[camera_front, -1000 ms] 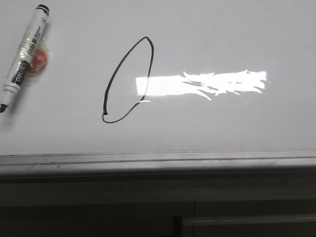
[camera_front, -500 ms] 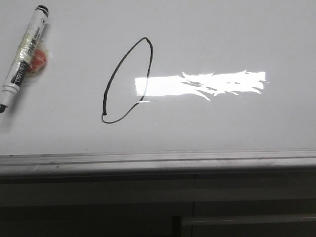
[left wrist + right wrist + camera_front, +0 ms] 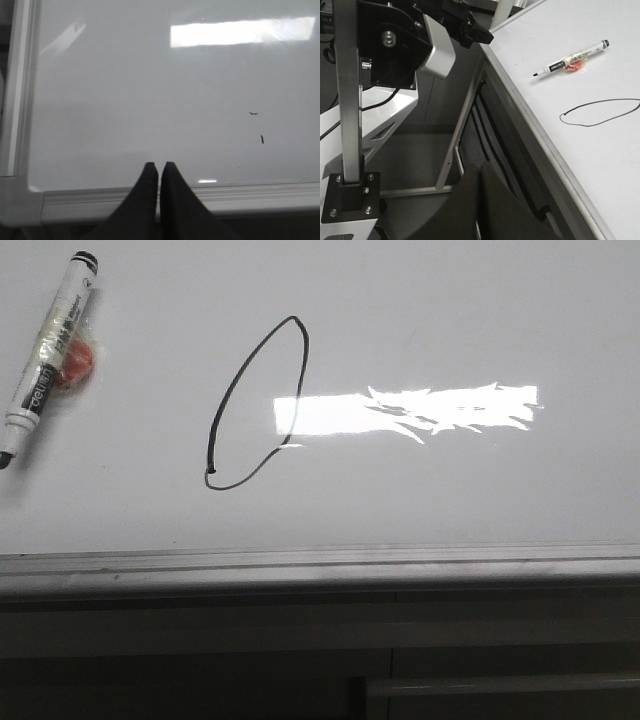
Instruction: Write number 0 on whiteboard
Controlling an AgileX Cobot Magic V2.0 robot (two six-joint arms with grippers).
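Zero [image 3: 255, 405] sitting closed on whiteboard [image 3: 480, 300], long axis slanting; marker [image 3: 48, 352] lying beside it, left-arm side. Left fingers [image 3: 159, 172] shut, empty, hovering at board edge; right fingers [image 3: 479, 172] seemingly shut, off board.

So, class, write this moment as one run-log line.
number 0: drawn, closed slanted oval | marker: lying uncapped on whiteboard, left of it | left gripper: jaws shut, empty | right gripper: jaws shut, off board
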